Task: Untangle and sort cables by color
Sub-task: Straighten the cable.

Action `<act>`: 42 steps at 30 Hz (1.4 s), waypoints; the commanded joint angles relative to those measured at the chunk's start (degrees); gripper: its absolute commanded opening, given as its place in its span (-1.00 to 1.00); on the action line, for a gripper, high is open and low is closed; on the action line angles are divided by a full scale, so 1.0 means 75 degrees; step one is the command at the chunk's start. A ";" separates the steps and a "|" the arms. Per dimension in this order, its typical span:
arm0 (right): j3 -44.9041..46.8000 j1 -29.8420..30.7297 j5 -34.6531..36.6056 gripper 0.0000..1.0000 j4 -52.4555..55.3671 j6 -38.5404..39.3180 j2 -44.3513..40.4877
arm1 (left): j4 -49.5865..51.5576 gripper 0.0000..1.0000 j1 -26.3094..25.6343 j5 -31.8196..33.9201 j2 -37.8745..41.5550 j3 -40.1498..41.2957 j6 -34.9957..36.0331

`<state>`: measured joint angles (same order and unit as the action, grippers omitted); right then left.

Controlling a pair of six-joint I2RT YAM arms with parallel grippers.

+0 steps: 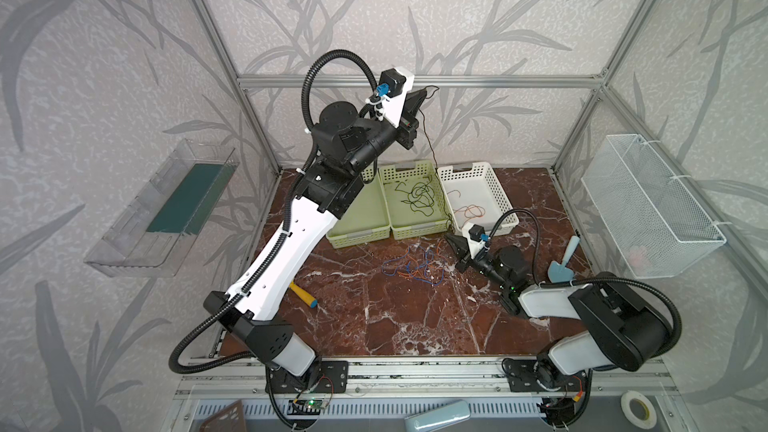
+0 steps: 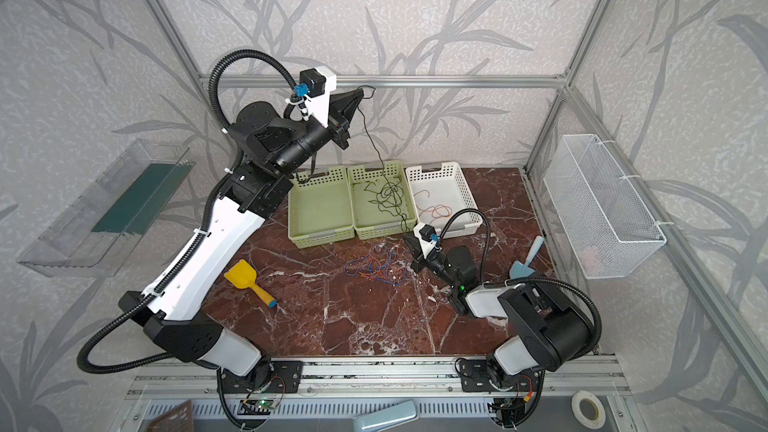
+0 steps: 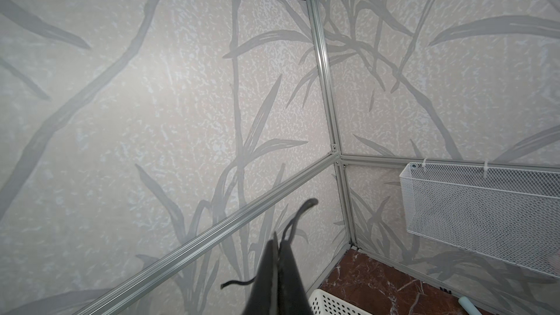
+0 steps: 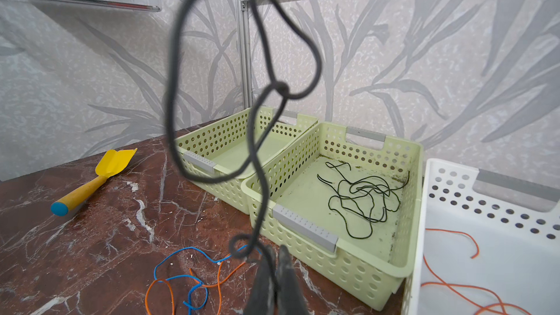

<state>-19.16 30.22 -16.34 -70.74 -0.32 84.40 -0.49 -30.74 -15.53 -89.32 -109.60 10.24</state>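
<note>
A dark cable [image 1: 433, 151] hangs slack from my raised left gripper [image 1: 426, 93], shut on its upper end, down to my right gripper [image 1: 449, 238], shut on its lower end near the tabletop. The right wrist view shows this dark cable [image 4: 175, 86] looped and knotted above the right gripper [image 4: 275, 250]. A tangle of blue and orange cables [image 1: 415, 265] lies on the marble just left of the right gripper. More dark cables [image 1: 419, 197] lie in the middle green basket [image 1: 419, 231]. Orange cables [image 1: 471, 211] lie in the white basket [image 1: 500, 191].
An empty green basket [image 1: 357, 238] stands left of the other two. A yellow scoop [image 2: 245, 278] lies at the left, a pale blue scoop [image 1: 561, 270] at the right. A wire basket [image 1: 652, 209] hangs on the right wall, a clear tray [image 1: 166, 209] on the left wall.
</note>
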 commanded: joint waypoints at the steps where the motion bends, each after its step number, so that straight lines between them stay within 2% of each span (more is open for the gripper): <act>1: 0.0076 -0.0075 -0.0072 -1.00 0.0736 0.0216 -0.0454 | -0.0257 -1.00 0.0200 0.0062 0.0294 0.0177 -0.0107; 7: 0.0082 -0.0181 0.0286 -1.00 0.1812 0.0641 -0.1214 | -0.0566 -1.00 0.0573 0.0037 0.0490 0.0636 -0.0291; 12: 0.0076 -0.0372 0.0356 -1.00 0.2646 0.0967 -0.1842 | -0.1014 -1.00 0.0942 -0.0321 0.0802 0.1401 -0.0742; 17: -0.0279 -0.0431 0.0545 -1.00 0.4315 0.1736 -0.2584 | -0.1591 -1.00 0.1246 -0.0777 0.1307 0.2761 -0.1300; 22: -0.0258 -0.0925 0.0616 -1.00 0.5283 0.2115 -0.3257 | -0.2089 -1.00 0.1609 -0.0982 0.1793 0.4147 -0.2008; 24: -0.0303 -0.1037 0.0569 -1.00 0.5681 0.2388 -0.3518 | -0.2620 -1.00 0.1650 -0.1281 0.1947 0.4942 -0.2363; 26: -0.0334 -0.1141 0.0390 -1.00 0.5997 0.2676 -0.3753 | -0.3718 -1.00 0.1650 -0.1628 0.2017 0.5950 -0.2927; 29: -0.0426 -0.1371 0.0124 -1.00 0.6472 0.2983 -0.4003 | -0.5595 -1.00 0.1650 -0.1692 0.1958 0.7416 -0.3904; 32: -0.0501 -0.1670 0.0044 -1.00 0.6927 0.3221 -0.4160 | -0.6696 -1.00 0.1653 -0.1700 0.1796 0.8385 -0.4324; 38: -0.0618 -0.2106 -0.0183 -1.00 0.7205 0.3309 -0.4296 | -0.8366 -1.00 0.1638 -0.1995 0.1368 0.9515 -0.4769; 42: -0.0805 -0.2118 -0.0177 -1.00 0.7301 0.3483 -0.4141 | -0.8782 -1.00 0.1641 -0.2265 0.1170 0.9725 -0.4992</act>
<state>-22.63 14.55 -16.45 -17.30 24.14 53.17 -57.08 -18.37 -29.78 -80.07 -37.12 -23.97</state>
